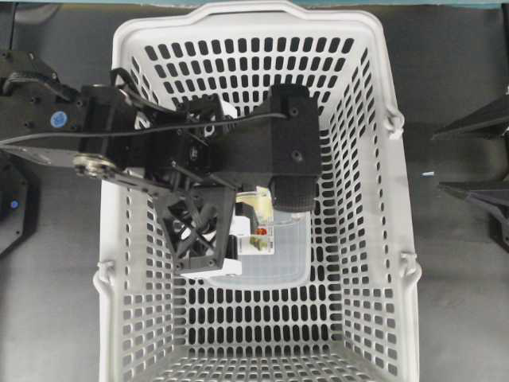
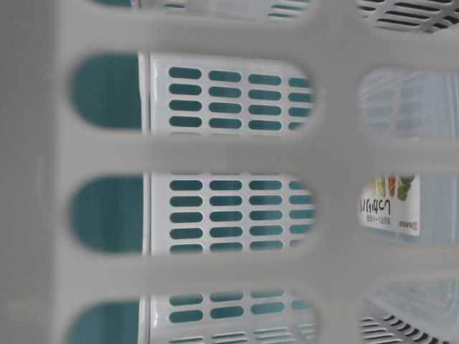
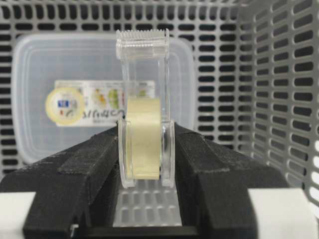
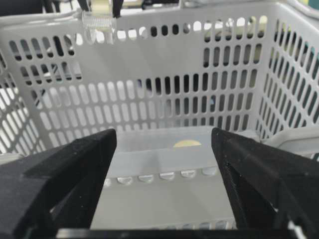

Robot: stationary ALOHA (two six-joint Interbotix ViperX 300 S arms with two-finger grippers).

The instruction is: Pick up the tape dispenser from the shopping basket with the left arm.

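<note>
In the left wrist view my left gripper (image 3: 145, 144) is shut on the tape dispenser (image 3: 144, 99). Its black fingers (image 3: 89, 164) press both clear sides of the yellowish tape roll, and the clear cutter tab points away from me. In the overhead view the left arm (image 1: 159, 147) reaches into the light-grey shopping basket (image 1: 358, 199). The dispenser (image 1: 256, 205) shows only as a pale patch beside the wrist block. The right wrist view shows it (image 4: 97, 20) high up near the far rim. My right gripper (image 1: 449, 163) is open and empty outside the basket.
A larger translucent rounded container (image 3: 40, 99) with a printed label lies on the basket floor under the dispenser; it also shows in the overhead view (image 1: 278, 263). Slotted basket walls (image 3: 279, 99) close in on the right. Grey swing handles (image 1: 394, 123) hang on the rim.
</note>
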